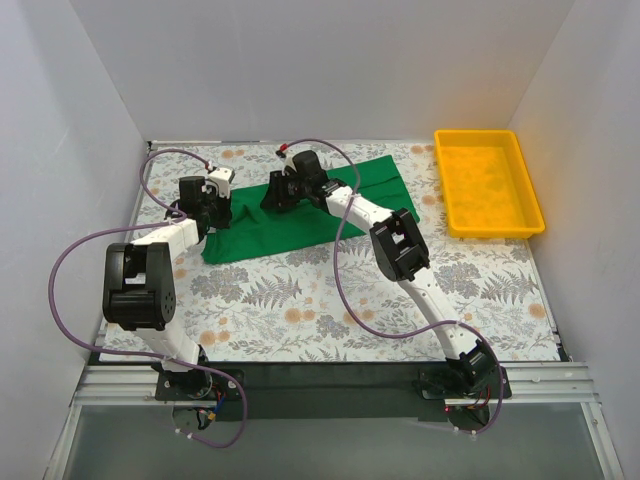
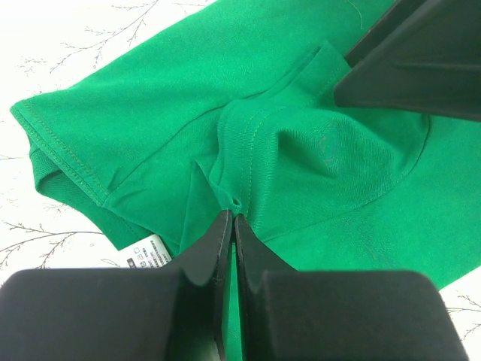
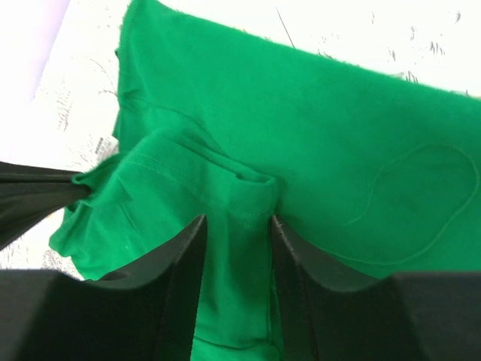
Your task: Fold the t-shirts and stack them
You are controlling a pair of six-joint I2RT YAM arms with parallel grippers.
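The green t-shirt lies spread on the fern-print table, running diagonally from front left to back right. My left gripper is at its left end, shut on a small pinch of cloth; the white neck label lies just left of the fingers. My right gripper is a little to the right, closing on a thick hemmed fold that fills the gap between its fingers. The cloth between the two grippers is raised and wrinkled. The t-shirt beyond lies flat.
A yellow plastic tray stands at the back right of the table. White walls close in the left, back and right sides. Purple cables loop from both arms over the front of the table.
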